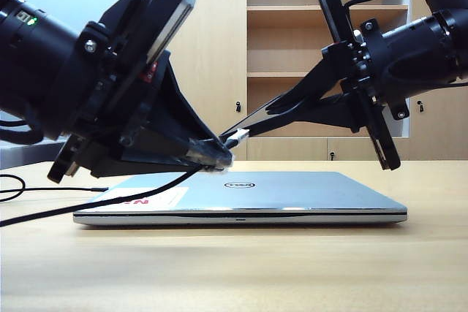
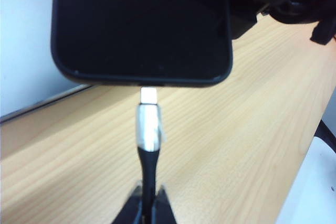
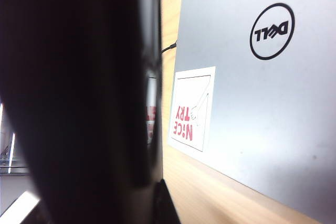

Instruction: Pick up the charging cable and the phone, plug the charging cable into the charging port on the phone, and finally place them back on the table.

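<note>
Left gripper is clamped on the cable just behind its plug, whose tip touches the phone port edge. Right gripper pinches the phone; both are held in the air over the closed laptop on the table.

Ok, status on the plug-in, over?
Left claw shut on charging cable, plug tip at phone port. Right claw shut on phone, above laptop. Nothing blocking.
</note>
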